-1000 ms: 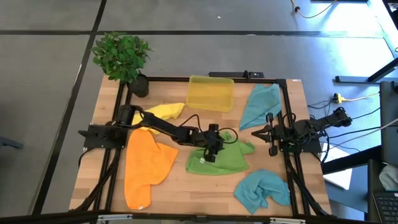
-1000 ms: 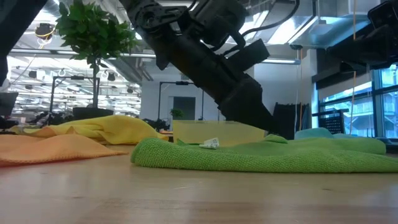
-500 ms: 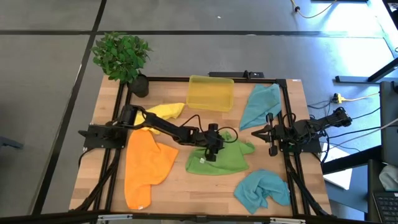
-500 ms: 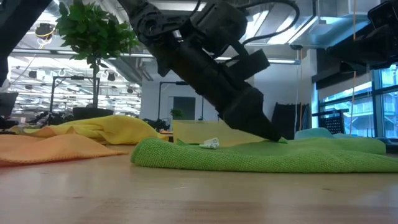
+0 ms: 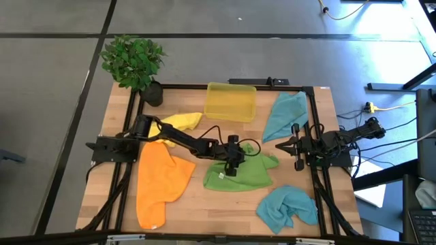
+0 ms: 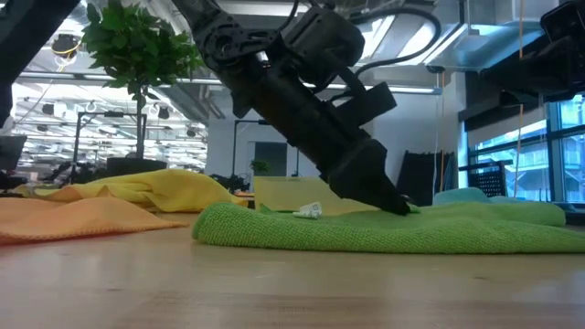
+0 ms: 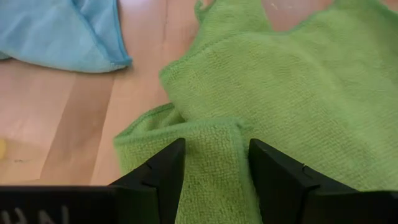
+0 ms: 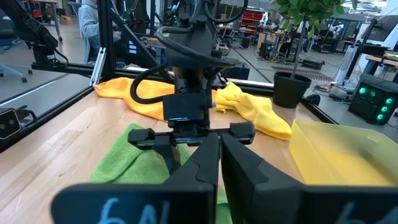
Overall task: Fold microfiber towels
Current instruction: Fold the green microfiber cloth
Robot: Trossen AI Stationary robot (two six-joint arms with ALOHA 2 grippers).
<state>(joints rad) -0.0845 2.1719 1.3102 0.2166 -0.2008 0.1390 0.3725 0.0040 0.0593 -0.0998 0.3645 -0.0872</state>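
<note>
Green towel (image 5: 240, 175) lies crosswise (left tool (image 5: 232, 166) astride).

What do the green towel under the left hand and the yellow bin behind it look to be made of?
Green towel: soft cloth, likely microfiber; matte, with a fine nubby pile and stitched hems, and it creases under the left hand. Yellow bin: looks like thin plastic, smooth and translucent, with light showing through its walls.

grey floor (image 5: 54, 102), potted plant (image 5: 133, 62), bright windows (image 6: 516, 146) behind.
</note>
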